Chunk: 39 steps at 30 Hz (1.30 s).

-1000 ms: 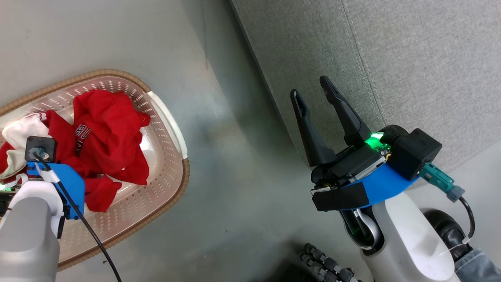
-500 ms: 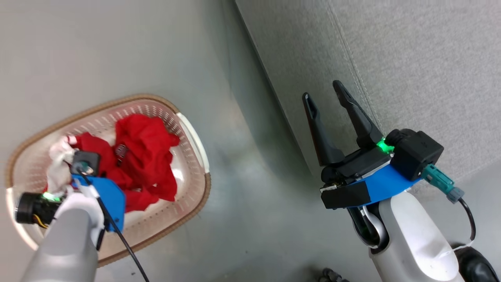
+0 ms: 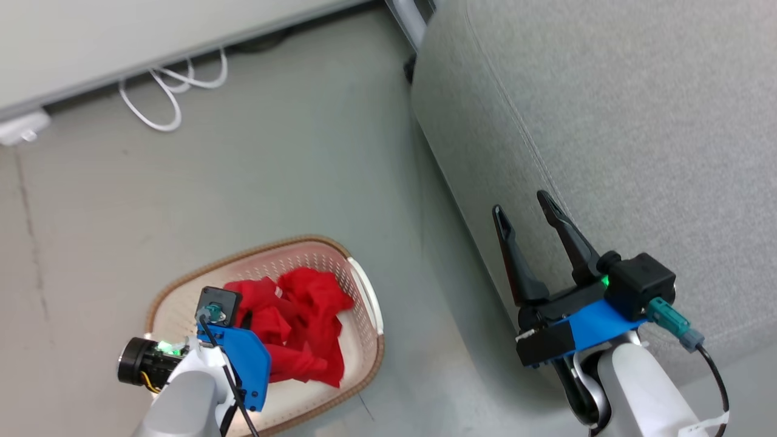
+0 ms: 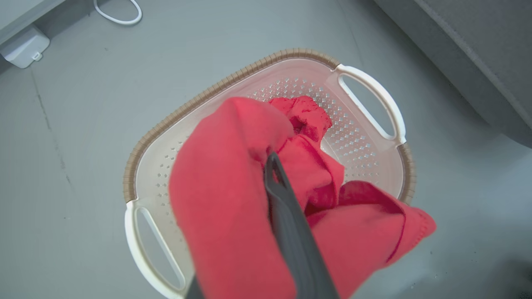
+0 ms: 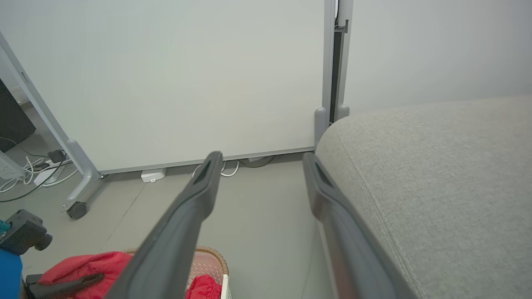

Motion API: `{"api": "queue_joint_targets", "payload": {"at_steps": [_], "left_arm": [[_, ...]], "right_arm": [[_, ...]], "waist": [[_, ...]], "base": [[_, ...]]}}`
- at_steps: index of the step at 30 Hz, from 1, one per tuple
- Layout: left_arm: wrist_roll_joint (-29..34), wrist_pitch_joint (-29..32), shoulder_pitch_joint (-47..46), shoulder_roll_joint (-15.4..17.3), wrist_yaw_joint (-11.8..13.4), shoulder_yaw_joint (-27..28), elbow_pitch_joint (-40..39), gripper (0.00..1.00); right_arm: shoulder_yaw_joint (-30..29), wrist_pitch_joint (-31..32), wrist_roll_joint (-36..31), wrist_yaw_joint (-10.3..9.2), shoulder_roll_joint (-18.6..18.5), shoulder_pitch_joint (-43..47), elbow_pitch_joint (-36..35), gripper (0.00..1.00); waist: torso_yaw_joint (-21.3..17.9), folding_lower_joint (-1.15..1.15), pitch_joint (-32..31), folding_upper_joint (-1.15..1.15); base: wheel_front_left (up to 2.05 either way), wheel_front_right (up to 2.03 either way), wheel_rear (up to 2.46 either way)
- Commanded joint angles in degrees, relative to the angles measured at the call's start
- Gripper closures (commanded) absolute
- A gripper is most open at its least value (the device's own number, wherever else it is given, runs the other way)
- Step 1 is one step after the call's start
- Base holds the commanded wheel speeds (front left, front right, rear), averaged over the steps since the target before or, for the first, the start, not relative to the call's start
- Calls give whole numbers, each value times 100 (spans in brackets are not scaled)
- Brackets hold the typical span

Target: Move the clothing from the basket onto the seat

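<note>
My left gripper (image 4: 272, 160) is shut on the red clothing (image 4: 224, 199), which drapes over its dark finger and hangs above the basket (image 4: 232, 81). In the head view the left wrist (image 3: 234, 358) hovers over the basket (image 3: 261, 244), and red clothing (image 3: 303, 328) bunches below it; the fingers are hidden. A red fold (image 4: 305, 114) reaches down into the basket. My right gripper (image 3: 520, 203) stands open with nothing between its fingers, at the front edge of the grey seat (image 3: 637, 121). The right wrist view shows the right gripper (image 5: 262, 158) beside the seat (image 5: 436, 174).
The basket sits on a grey floor (image 3: 273, 170) left of the seat. White cables (image 3: 170, 103) and a white box (image 3: 21, 127) lie along the wall's base. A partition's castor foot (image 5: 77, 209) stands at the far left.
The head camera has risen and tilted, so the wall base now shows. My left gripper has lifted the red clothing up from the basket. The right gripper stays open.
</note>
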Motion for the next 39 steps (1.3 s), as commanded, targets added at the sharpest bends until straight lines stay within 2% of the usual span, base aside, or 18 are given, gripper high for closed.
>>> {"api": "queue_joint_targets", "payload": {"at_steps": [1,11,18,24,33,39], "left_arm": [[-49,-86,66,-46,-31,-31,4,100],[-499,-424,209,-350,-32,-524,-259,100],[-1034,-340,282,-383,-33,-1146,-1073,100],[-1352,-257,120,-380,-31,-1509,-1699,100],[-1877,-53,-220,-381,187,-2187,-2835,100],[-2314,151,-447,-379,210,-2581,-3347,100]], "right_arm": [[-16,-20,-48,1,-14,128,42,0],[-192,-20,-257,1,-13,626,281,0],[-287,18,-372,1,-12,874,322,0],[-277,113,-419,1,-13,956,243,0],[-299,254,-474,1,-13,1077,101,0],[-293,308,-482,1,-13,1099,33,0]], "waist": [[329,1,-578,-1],[689,1,-1439,-1],[905,1,-1860,-1],[988,1,-1995,-1],[1105,1,-2090,-1],[1127,1,-2093,-1]], "base": [[0,0,0],[0,0,0],[0,0,0],[0,0,0],[0,0,0],[0,0,0]]}}
